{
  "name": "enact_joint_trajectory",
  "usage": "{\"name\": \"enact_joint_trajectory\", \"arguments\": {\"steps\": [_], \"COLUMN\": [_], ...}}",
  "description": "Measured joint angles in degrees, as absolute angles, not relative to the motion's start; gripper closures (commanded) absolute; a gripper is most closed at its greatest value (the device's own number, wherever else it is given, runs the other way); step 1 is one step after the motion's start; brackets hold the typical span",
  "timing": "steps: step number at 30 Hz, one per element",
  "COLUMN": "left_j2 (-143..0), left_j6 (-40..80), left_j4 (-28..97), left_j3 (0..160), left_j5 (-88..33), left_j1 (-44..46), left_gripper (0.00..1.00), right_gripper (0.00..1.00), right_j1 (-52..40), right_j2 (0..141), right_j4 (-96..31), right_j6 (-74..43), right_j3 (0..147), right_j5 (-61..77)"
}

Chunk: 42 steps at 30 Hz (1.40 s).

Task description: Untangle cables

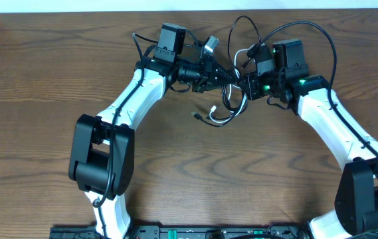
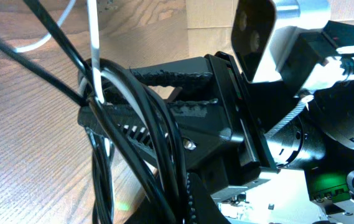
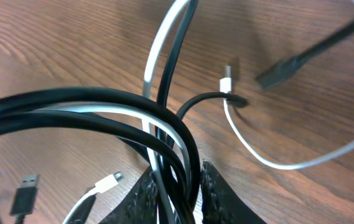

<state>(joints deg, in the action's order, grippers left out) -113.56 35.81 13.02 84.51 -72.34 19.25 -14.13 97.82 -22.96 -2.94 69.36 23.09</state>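
Observation:
The black and white cables hang as one tangle between my two grippers near the table's back middle; a loose loop with plug ends (image 1: 220, 119) droops onto the wood. My left gripper (image 1: 224, 75) is shut on the bundle; in its wrist view black strands (image 2: 158, 155) run down beside its jaws (image 2: 186, 200). My right gripper (image 1: 245, 87) faces it, almost touching. In the right wrist view its jaws (image 3: 180, 199) are closing on several black strands (image 3: 71, 99) and a white one (image 3: 155, 62). A white cord (image 3: 276, 165) lies slack on the table.
Wooden table (image 1: 42, 79) with its back edge (image 1: 109, 13) just behind the grippers. Thick arm wires (image 1: 242, 23) arch above the tangle. Loose plugs lie under the right wrist: black USB (image 3: 24, 193), white (image 3: 105, 183), white (image 3: 226, 81), black (image 3: 282, 71).

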Motion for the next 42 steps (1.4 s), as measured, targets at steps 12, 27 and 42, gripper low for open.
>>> {"name": "enact_joint_trajectory", "arguments": {"steps": [12, 27, 42], "left_j2": [-113.6, -112.7, -112.7], "left_j6": [36.2, 34.4, 31.3], "left_j4": [13.0, 22.8, 24.9], "left_j3": [84.5, 84.5, 84.5], "left_j5": [-72.2, -49.6, -41.3], "left_j1": [19.2, 18.8, 16.8], "left_gripper": [0.92, 0.93, 0.93], "right_gripper": [0.99, 0.99, 0.88], "right_j1": [-15.4, -7.2, 6.8], "right_j2": [99.8, 83.5, 84.7], "right_j4": [-23.1, -30.2, -36.9], "right_j6": [-2.3, -8.3, -9.9], "right_j3": [69.4, 69.5, 70.1], "right_j5": [20.5, 27.4, 37.8]}}
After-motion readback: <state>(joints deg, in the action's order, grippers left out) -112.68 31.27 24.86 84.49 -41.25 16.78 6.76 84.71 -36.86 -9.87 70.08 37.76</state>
